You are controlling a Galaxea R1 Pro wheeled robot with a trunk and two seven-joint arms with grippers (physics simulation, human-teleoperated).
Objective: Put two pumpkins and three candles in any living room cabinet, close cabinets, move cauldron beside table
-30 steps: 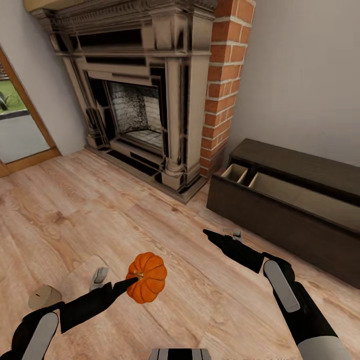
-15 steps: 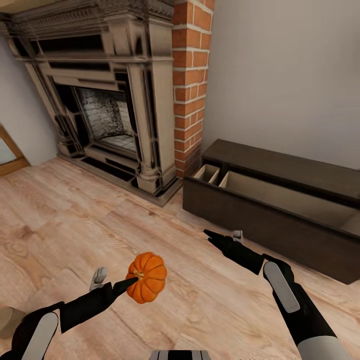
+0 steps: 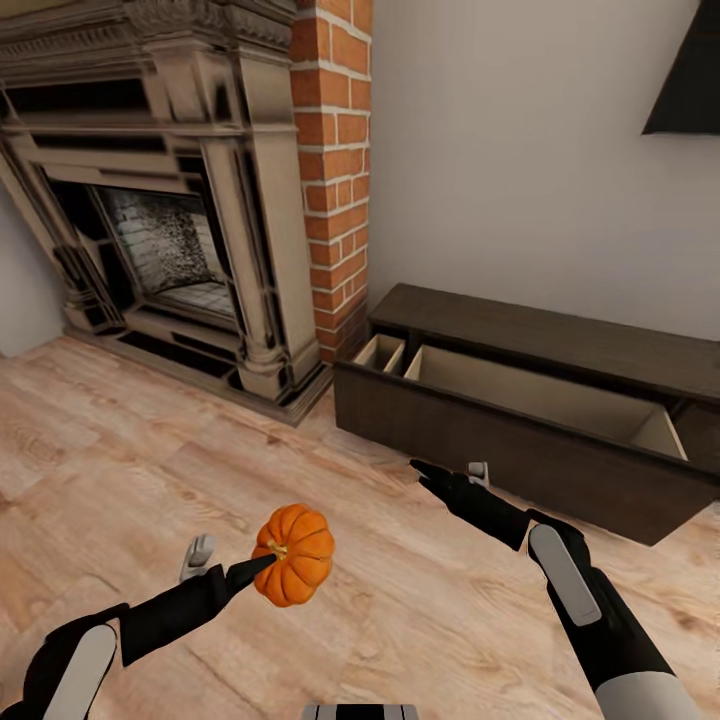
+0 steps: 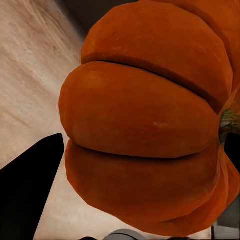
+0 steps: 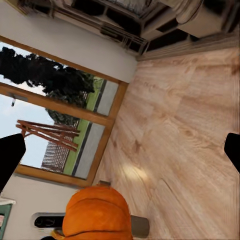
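Left gripper (image 3: 262,565) clenched on the pumpkin (image 3: 293,554); right gripper (image 3: 447,473) spread, empty. Bring the pumpkin over the cabinet (image 3: 520,440) open drawer, lower, release gently.

Cabinet (image 3: 520,400) right end and dark wall object (image 3: 690,80) cut off by frame.

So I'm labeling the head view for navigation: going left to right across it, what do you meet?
Fireplace → brick column → open cabinet → dark shape high on the wall.
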